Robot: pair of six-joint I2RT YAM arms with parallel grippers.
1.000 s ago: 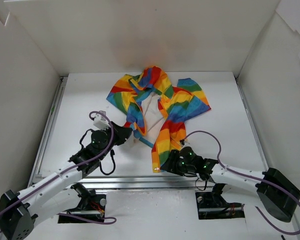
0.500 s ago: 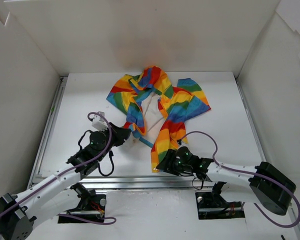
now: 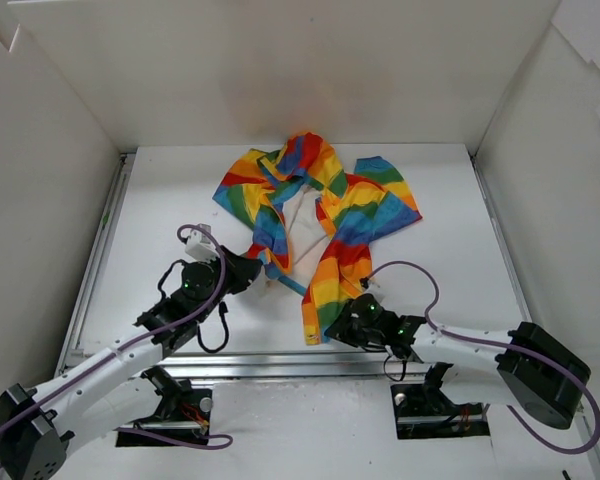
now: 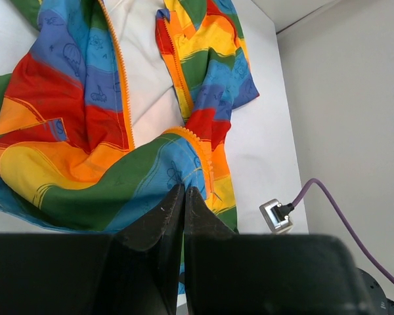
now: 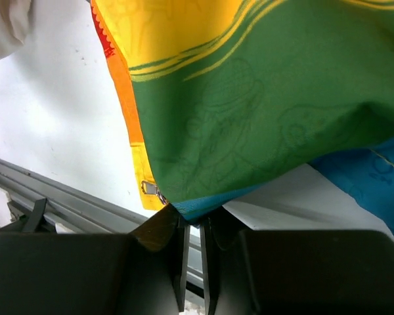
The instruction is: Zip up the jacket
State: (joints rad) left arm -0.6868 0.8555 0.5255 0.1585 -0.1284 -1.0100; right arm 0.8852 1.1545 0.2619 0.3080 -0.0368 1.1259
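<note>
The rainbow-striped jacket [image 3: 320, 215] lies open on the white table, white lining showing between its two front panels. My left gripper [image 3: 256, 263] is raised near the lower end of the left panel. In the left wrist view its jaws [image 4: 184, 190] are shut on nothing, with the blue and green hem beyond them. The orange zipper teeth [image 4: 123, 98] run up that panel. My right gripper [image 3: 332, 324] is at the bottom corner of the right panel. In the right wrist view it [image 5: 192, 220] pinches the blue hem edge, and the metal zipper pull [image 5: 151, 190] hangs just left of it.
White walls [image 3: 40, 200] enclose the table on three sides. A metal rail [image 3: 280, 360] runs along the near edge, just behind both grippers. Purple cables [image 3: 410, 270] loop over each arm. A small metal connector [image 4: 276, 215] shows in the left wrist view.
The right arm has shifted slightly left along the hem. The left arm and the jacket have barely moved.
</note>
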